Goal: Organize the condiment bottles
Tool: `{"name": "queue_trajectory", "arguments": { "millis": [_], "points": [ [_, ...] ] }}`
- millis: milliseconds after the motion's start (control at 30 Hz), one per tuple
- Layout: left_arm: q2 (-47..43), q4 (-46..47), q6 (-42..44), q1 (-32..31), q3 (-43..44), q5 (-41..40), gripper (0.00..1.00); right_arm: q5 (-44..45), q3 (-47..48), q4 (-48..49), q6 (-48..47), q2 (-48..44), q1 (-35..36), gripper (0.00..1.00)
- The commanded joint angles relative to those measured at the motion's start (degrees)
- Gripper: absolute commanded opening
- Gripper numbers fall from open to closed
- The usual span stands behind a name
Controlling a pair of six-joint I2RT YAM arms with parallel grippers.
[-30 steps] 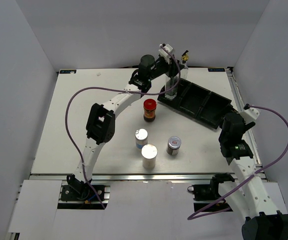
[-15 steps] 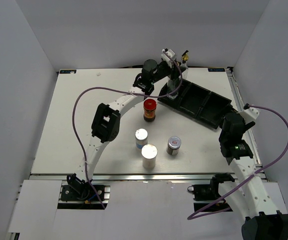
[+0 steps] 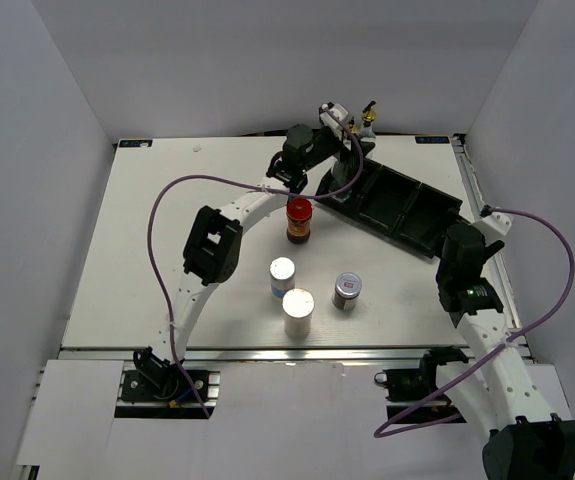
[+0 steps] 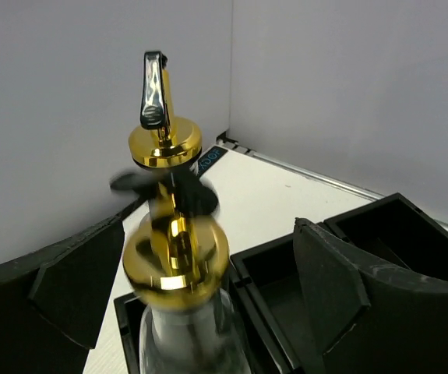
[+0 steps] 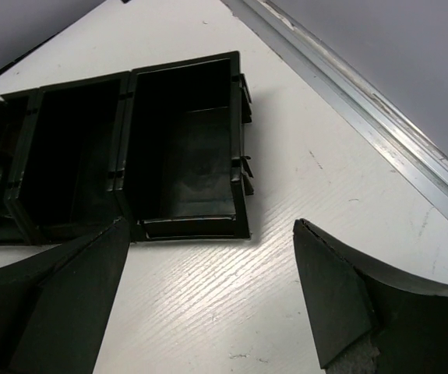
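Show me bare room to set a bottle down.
Bare: the white table's left half, left of the left arm; the long black tray's two right compartments. Crowded: mid-table, around the dark red-lidded jar, two white-topped shakers and short silver-lidded jar; the tray's left end, by two gold-spouted glass cruets.

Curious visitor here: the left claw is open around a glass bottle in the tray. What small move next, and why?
Probably draw the left gripper straight back: its open fingers flank the cruet standing in the black tray, and swinging sideways might knock it over.
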Motion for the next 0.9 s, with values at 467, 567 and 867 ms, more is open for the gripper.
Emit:
{"name": "queue_trajectory", "arguments": {
  "millis": [467, 567, 867],
  "points": [
    [-25.76, -1.07, -0.92, -0.2, -22.39, -2.83, 0.98, -31.19, 0.75, 11.31, -11.93, -0.93, 0.18, 0.89],
    [-32.42, -5.36, -3.2, -0.29, -27.56, -7.38, 0.98, -38.31, 2.16, 11.05, -14.3, 0.13, 2.46, 0.89],
    [-59.24, -17.86, -13.66, -0.2, -52.16, -39.1, 0.98, -36.74, 10.06, 9.82, -25.02, 15.23, 23.37, 0.89]
  ]
}}
